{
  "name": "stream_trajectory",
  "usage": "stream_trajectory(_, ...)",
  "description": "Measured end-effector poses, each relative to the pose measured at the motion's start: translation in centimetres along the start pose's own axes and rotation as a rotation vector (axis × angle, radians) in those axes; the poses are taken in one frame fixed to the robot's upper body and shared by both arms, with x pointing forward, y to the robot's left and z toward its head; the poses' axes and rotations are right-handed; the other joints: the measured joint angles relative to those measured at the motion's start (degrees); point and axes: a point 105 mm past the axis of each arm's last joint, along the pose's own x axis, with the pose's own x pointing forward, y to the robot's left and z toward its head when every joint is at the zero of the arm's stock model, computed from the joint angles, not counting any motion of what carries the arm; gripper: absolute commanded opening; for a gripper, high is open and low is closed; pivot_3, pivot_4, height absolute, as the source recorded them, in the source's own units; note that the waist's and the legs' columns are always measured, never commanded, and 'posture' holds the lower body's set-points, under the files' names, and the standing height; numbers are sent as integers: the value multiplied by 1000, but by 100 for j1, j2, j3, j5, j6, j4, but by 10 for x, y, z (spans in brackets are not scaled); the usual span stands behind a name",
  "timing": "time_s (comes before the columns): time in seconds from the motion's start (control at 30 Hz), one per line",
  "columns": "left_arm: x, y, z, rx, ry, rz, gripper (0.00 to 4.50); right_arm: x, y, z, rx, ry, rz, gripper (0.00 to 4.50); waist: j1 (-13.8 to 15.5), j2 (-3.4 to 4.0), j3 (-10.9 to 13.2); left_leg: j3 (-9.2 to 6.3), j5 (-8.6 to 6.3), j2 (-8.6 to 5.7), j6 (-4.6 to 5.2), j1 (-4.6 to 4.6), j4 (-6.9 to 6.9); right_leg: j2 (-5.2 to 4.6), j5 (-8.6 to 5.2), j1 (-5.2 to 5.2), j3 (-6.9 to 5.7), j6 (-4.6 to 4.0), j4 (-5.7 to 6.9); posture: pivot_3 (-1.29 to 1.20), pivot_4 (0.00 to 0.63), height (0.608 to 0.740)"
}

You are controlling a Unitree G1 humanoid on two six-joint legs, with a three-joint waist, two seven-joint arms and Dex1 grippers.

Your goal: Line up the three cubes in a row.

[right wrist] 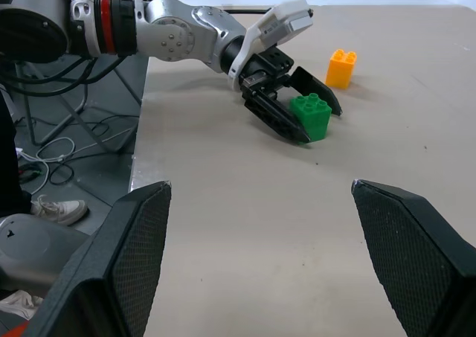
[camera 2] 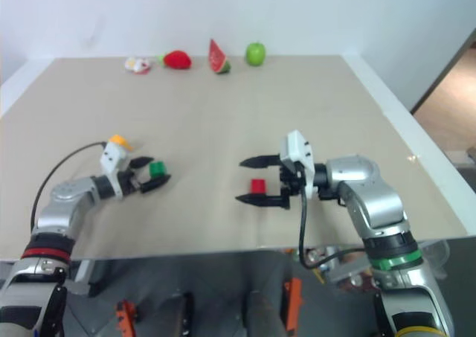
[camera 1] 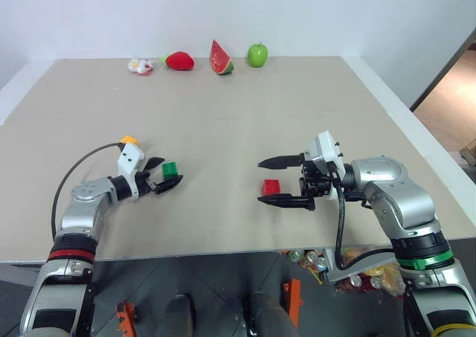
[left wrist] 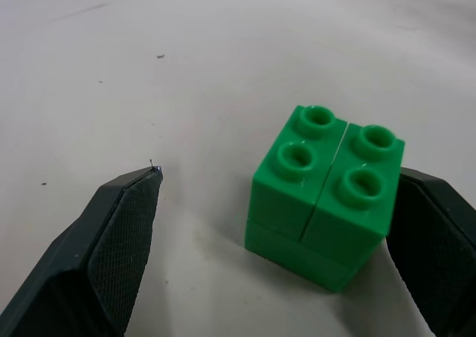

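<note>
Green cube (left wrist: 325,196) sits right between the left gripper's (camera 1: 168,175) wide-open fingers (left wrist: 111,240), nothing gripped yet. Right gripper (camera 1: 285,179) hangs open and empty over the red cube (camera 1: 271,187).

Glossy studded plastic green cube (left wrist: 323,196); matt beige tabletop (camera 1: 223,121); finely textured black tool pads (left wrist: 130,233).

Bare table (camera 1: 223,129) lay open from centre toward twelve o'clock. The green cube (camera 1: 170,170) sat between the left gripper (camera 1: 165,175)'s spread fingers; the yellow-orange cube (camera 1: 129,140) stood close at its ten o'clock.
</note>
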Motion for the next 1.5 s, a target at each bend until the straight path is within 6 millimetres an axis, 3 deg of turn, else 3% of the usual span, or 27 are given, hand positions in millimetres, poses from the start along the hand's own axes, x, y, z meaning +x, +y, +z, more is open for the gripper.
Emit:
stream_trajectory(0.3, 8, 1, 3, -3, -18, -58, 4500, 0, 0, 1, -8, 2, -2, 4021, 3, 0, 0, 0, 0, -1, 0, -3, 4, 0, 1, 1, 0, 2, 0, 0, 150, 740)
stream_trajectory(0.4, 11, -3, 3, 1, -32, -70, 3767, -2, -1, 2, -11, 5, -13, 4070, 3, 0, 0, -1, 0, 0, 0, -3, 4, 0, 1, 0, -1, 2, 0, 0, 150, 740)
stream_trajectory(0.6, 11, -3, 3, 3, -34, -77, 1714, -5, -3, 3, -16, 3, -27, 4070, 3, 0, 0, -1, 0, 0, 0, -2, 4, 0, 1, 1, 0, 3, 0, 0, 150, 740)
stream_trajectory(0.67, 11, -4, 3, 4, -34, -85, 1381, -5, -3, 3, -16, 3, -27, 4070, 3, 0, 0, -1, 0, -1, 0, -2, 4, 0, 1, 1, 0, 3, 0, 0, 150, 740)
stream_trajectory(0.97, 7, -14, 14, 109, -27, -171, 1386, -4, -2, 4, -19, 1, -16, 4070, 3, 0, 0, -1, 0, 0, 0, -4, 4, 0, 1, 0, 1, 3, 0, 0, 150, 740)
stream_trajectory(1.1, 8, -30, 15, 153, -21, -262, 1386, -9, -1, 3, -20, 23, -7, 4070, 2, 0, 0, 0, 0, -1, 0, -4, 4, -1, 1, 0, 2, 3, 0, 0, 150, 740)
stream_trajectory(1.37, 26, -70, 30, 188, -68, -446, 1386, -48, -15, -9, 30, 85, -127, 4070, 6, 0, 0, 0, 0, -2, 0, -4, 14, -1, 1, 5, 5, 3, -1, 0, 150, 740)
stream_trajectory(1.5, 39, -85, 28, 168, -84, -498, 1386, -68, -26, 2, 25, 47, -230, 4070, 6, 0, 0, -1, 0, -2, 1, -3, 15, 2, 2, 5, 5, 4, -1, 0, 150, 740)
